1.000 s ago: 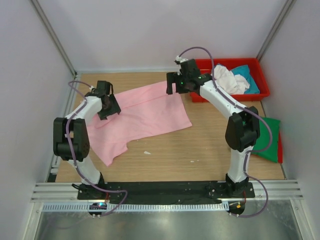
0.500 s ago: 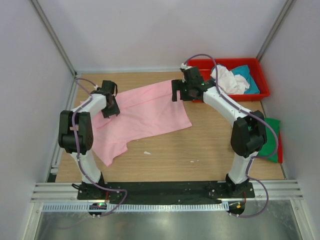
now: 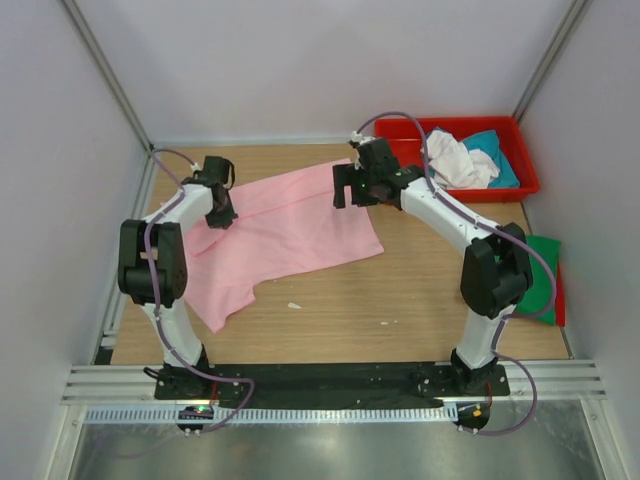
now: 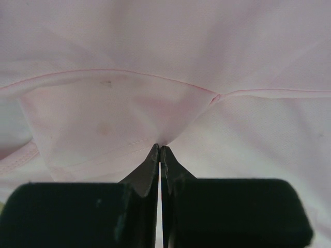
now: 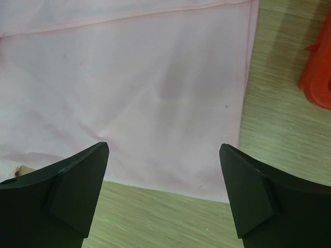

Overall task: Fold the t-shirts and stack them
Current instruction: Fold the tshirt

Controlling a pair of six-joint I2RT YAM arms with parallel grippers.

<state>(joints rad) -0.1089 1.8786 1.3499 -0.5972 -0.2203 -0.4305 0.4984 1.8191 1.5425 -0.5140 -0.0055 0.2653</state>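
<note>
Evidently the left gripper (image 4: pixel 160 148) is pinched shut on the light pink t-shirt (image 3: pixel 290 225) beside a seam, while the right gripper (image 5: pixel 163 150) hovers wide-jawed over the opposite corner, likely readying a two-handed fold.

The wooden table (image 3: pixel 420 290) carries a light pink t-shirt (image 3: pixel 280 235) spread toward ten o'clock, a red tray (image 3: pixel 528 182) at one o'clock, and a dark green t-shirt (image 3: pixel 540 285) at three.

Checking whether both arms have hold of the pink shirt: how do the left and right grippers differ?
The left gripper is shut, pinching a fold of the pink t-shirt; the right gripper is wide open, holding nothing. The left gripper is at the shirt's left side, the right gripper by its far right corner. Both are over the same shirt.
</note>
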